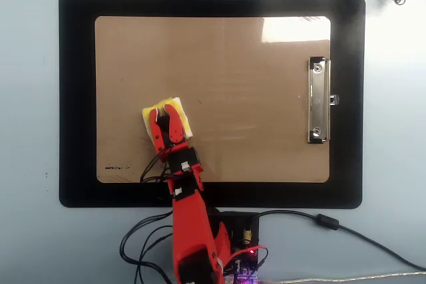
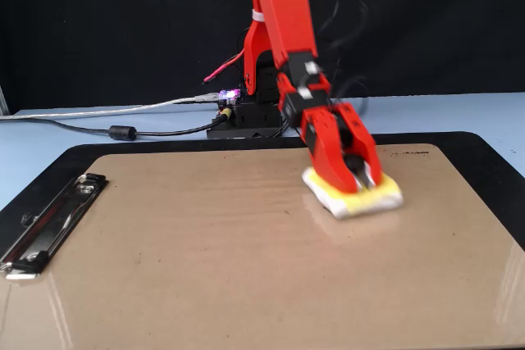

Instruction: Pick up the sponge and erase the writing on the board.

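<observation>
On the black mat [image 1: 76,98]: brown board [image 1: 253,64], clip [image 1: 318,101] at 3 o'clock in the overhead view.
Red gripper [image 1: 164,112] pinches the yellow sponge [image 1: 183,116], pressed flat on the board at about 8 o'clock from its centre; dark smudge [image 1: 117,167] at 7 o'clock; no writing visible.

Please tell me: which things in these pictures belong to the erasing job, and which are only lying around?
Job: sponge held by the gripper; board.

Lying around: black mat; metal clip; cables; dark smudge at the board's edge.
</observation>
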Robot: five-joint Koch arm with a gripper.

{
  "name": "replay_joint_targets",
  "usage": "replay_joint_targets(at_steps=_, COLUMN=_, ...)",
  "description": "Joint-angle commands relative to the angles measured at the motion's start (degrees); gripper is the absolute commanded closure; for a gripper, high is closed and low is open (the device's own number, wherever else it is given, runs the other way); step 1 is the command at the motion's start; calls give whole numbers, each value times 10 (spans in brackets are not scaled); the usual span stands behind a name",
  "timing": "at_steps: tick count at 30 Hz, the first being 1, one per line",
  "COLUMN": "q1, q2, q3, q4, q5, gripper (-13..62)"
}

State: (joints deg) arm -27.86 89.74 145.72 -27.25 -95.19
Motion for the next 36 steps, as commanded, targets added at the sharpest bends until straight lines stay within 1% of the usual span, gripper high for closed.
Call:
replay_joint_targets(at_steps=1, q1=-8, q2=47, q3=19, q4=5, q5=-18, gripper=574)
replay_joint_targets(at_steps=3, q1=-9, q2=41, q3=15, q4=4, q5=-18, gripper=574)
replay_joint_targets(at_steps=7, q1=-4, q2=-108, q3=-139, q4=2, q5=-24, gripper=574)
replay_joint_targets(at_steps=9, q1=38, q2=-127, q3=-163, q4=1, q5=-18, gripper=574)
replay_joint_targets(at_steps=11, q1=105, q2=-121, q3=-147, q4=0, q5=-13, gripper=574)
replay_joint_targets(at_steps=12, q1=132, q2=-95, q3=-99, q4=-3, q5=-4, gripper=574)
replay_joint_targets(at_steps=14, q1=135, q2=-30, q3=-27, q4=-8, q5=12, gripper=574)
replay_joint_targets(at_steps=16, q1=135, q2=18, q3=9, q4=-6, q5=14, gripper=574)
replay_joint_targets(at_steps=18, q1=134, q2=15, q3=-4, q4=-8, q5=15, gripper=574)
replay_joint_targets(at_steps=19, q1=133, q2=-6, q3=-34, q4=-6, q5=15, gripper=574)
replay_joint_targets(at_steps=22, q1=114, q2=-149, q3=-177, q4=-7, q5=14, gripper=574)
replay_joint_targets(at_steps=24, q1=91, q2=-214, q3=-255, q4=-6, q5=11, gripper=574)
replay_joint_targets(at_steps=25, q1=89, q2=-221, q3=-264, q4=-5, q5=11, gripper=574)
replay_joint_targets(at_steps=27, q1=88, q2=-195, q3=-223, q4=-5, q5=11, gripper=574)
replay_joint_targets(at_steps=30, q1=88, q2=-66, q3=-83, q4=-4, q5=11, gripper=574)
replay_joint_targets(at_steps=32, q1=82, q2=19, q3=-25, q4=-1, q5=12, gripper=574)
replay_joint_targets(at_steps=34, q1=55, q2=71, q3=-21, q4=20, q5=11, gripper=574)
replay_joint_targets(at_steps=36, q1=13, q2=98, q3=-25, q4=57, q5=10, gripper=574)
